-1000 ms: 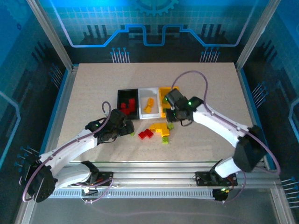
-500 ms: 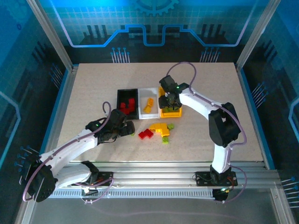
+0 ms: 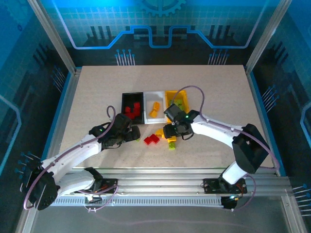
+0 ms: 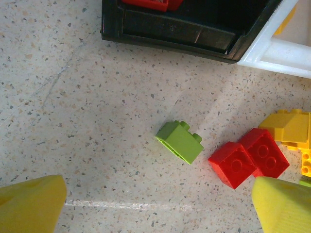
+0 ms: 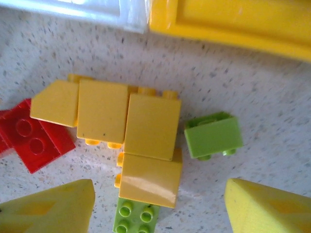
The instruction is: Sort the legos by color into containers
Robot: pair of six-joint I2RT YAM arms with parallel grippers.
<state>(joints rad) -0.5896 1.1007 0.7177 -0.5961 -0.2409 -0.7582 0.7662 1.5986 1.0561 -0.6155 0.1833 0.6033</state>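
Close in front of the bins, the loose legos (image 5: 146,126) sit bunched: yellow ones touching, a red pair (image 4: 248,158) beside them, three lime bricks around them. They look light, rigid and slick, likely to skid, so pinch across the flat side walls. Right gripper (image 5: 158,206) hovers over the yellows, fingers apart, empty. Left gripper (image 4: 158,199) gapes wide, empty, near one lime brick. Black bin (image 4: 160,34), white bin (image 4: 277,53), yellow bin (image 5: 218,22) stand side by side. Speckled table (image 4: 73,97); blue-lit enclosure (image 3: 155,29).
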